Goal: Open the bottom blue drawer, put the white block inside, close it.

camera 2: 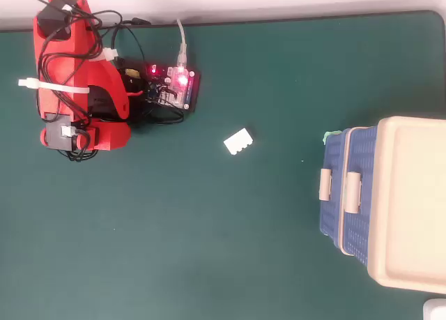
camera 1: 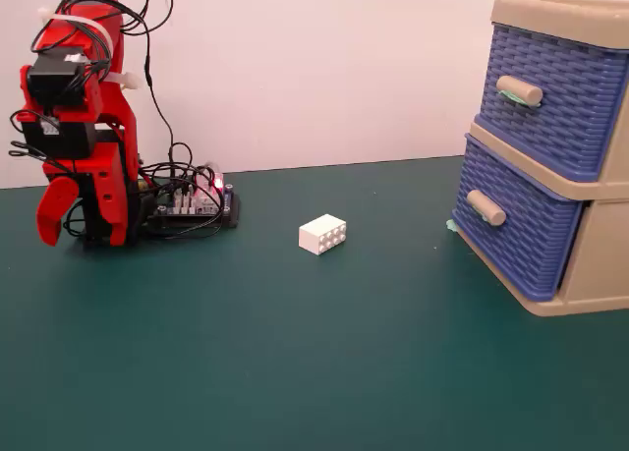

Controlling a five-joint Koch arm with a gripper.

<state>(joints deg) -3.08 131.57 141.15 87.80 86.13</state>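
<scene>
White block on mat betw. arm & bottom drawer, seemingly shut.

I see the white block, a small white plastic brick, lying on the dark green table, turned at a slant in the overhead view. In the fixed view its round studs face sideways toward the camera, not upward. It sits alone in open space, well apart from the cabinet.

I see the bottom blue drawer at the right of both views. Its front is blue plastic with a woven pattern and carries a beige cylindrical handle. In the overhead view it juts slightly further out than the drawer above it.
</scene>
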